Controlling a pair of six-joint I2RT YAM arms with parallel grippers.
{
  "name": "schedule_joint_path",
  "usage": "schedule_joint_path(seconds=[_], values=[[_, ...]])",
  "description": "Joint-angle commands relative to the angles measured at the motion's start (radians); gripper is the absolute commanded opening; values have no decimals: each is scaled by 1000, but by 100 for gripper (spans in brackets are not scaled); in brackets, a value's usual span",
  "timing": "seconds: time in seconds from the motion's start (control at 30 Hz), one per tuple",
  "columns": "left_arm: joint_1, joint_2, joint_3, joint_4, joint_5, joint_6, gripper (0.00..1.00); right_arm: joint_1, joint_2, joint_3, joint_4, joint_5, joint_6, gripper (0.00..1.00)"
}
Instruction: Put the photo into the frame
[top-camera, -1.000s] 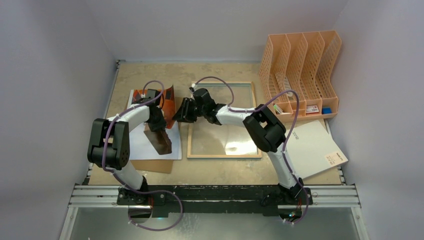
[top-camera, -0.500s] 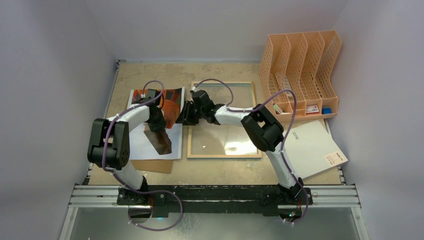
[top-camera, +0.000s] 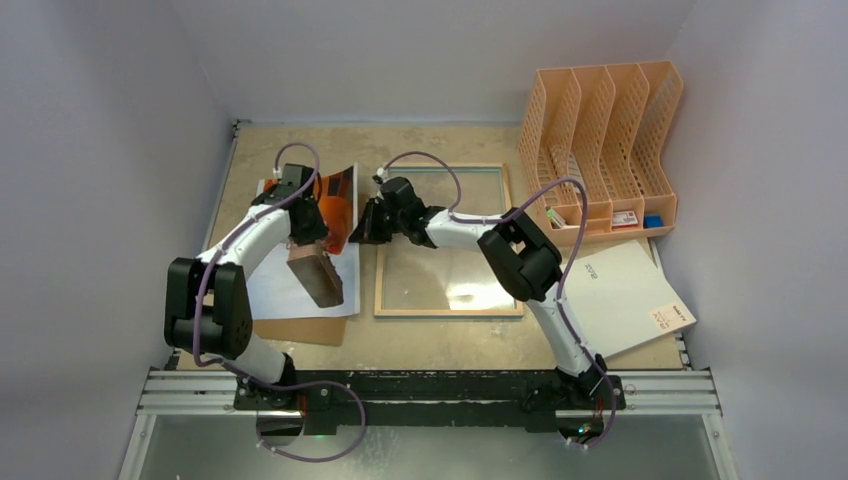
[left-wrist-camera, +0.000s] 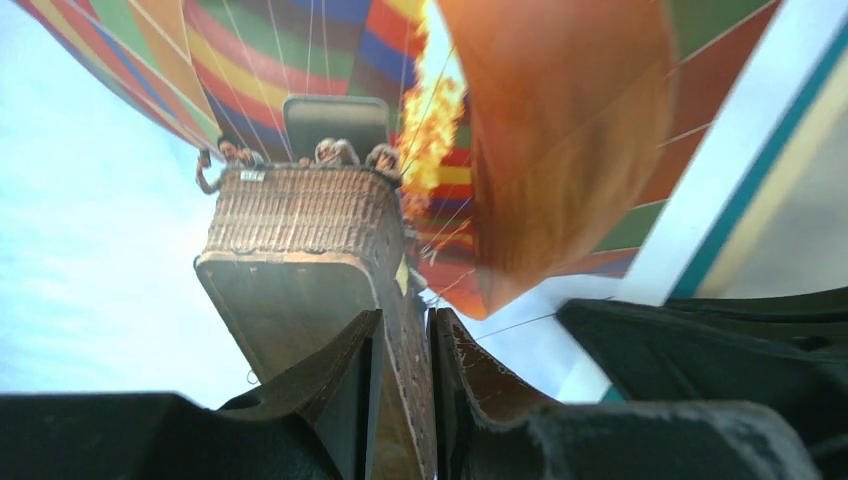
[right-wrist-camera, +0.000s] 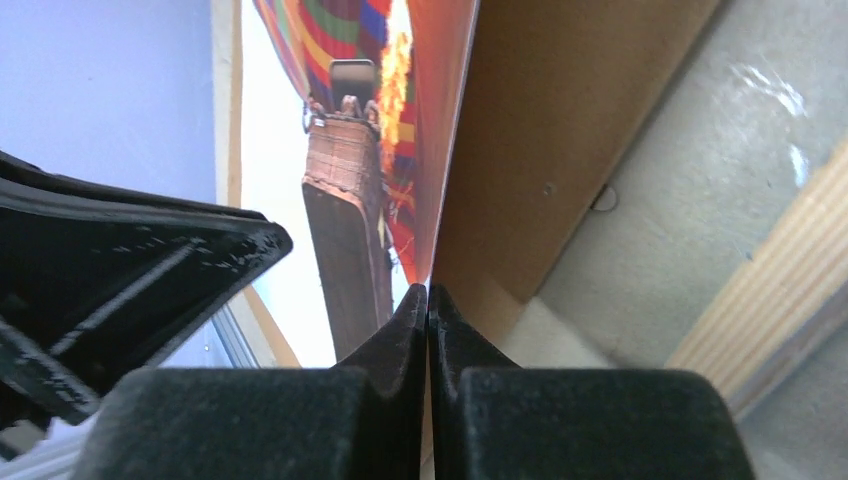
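1. The photo sits left of the frame, its right edge lifted.
2. Right gripper is clamped on that edge.
3. Left gripper shows a narrow gap over the photo; grip unclear.

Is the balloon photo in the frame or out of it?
Out. The colourful striped balloon print is held beside the pale wooden rectangular frame, pinched by the right end effector; nothing lies inside it.

A peach organiser stands at the table's far right corner, with a blue item and a small box at its near end. A white sheet lies tilted just before it. A brown board lies near left.
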Motion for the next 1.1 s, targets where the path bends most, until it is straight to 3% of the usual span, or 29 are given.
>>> schedule_joint_path(seconds=[0.0, 0.17, 0.37, 0.57, 0.73, 0.9, 1.07], values=[[6, -52, 89, -36, -32, 40, 27, -5, -30, 48, 70, -42, -48, 0], [6, -97, 166, -54, 14, 55, 38, -45, -113, -17, 103, -88, -65, 0], [6, -88, 268, -29, 198, 79, 57, -135, -237, -113, 98, -172, -91, 0], [5, -45, 285, 50, 355, 57, 76, -216, -321, -174, -56, -266, -168, 0], [2, -18, 260, 136, 435, -7, 77, -265, -354, -240, -204, -294, -267, 0], [-7, 38, 202, 201, 447, -52, 76, -305, -365, -327, -193, -319, -291, 0], [-7, 64, 42, 192, 185, -18, 60, -328, -378, -365, -87, -334, -273, 7]])
